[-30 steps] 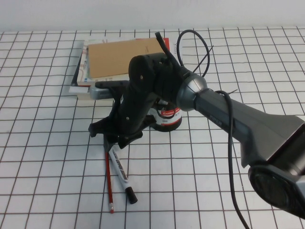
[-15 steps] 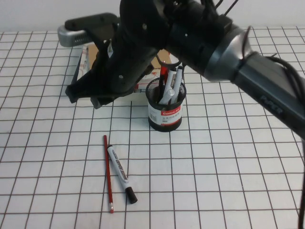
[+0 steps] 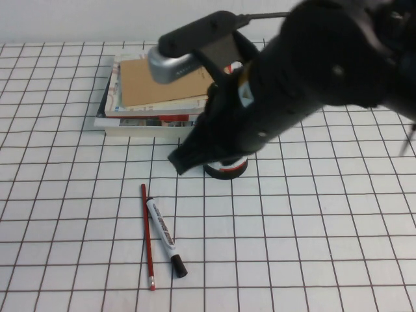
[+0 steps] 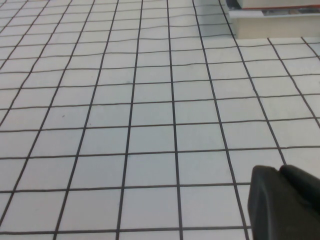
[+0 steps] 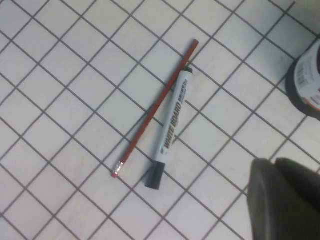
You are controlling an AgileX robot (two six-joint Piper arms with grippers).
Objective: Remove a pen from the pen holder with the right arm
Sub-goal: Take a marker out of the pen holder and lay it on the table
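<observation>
My right gripper (image 3: 181, 160) hangs closed, apparently empty, beside the black mesh pen holder (image 3: 227, 171), half hidden behind its arm. A white board marker (image 3: 164, 235) and a thin red pencil (image 3: 147, 237) lie on the white gridded table (image 3: 312, 247), so the release looks done. The left gripper (image 4: 280, 200) is parked low over bare grid.

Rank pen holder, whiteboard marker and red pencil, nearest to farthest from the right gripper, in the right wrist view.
1. pen holder, beside the shut right gripper.
2. whiteboard marker, on the table.
3. red pencil, just beyond it.
Left gripper sits low over the table.
</observation>
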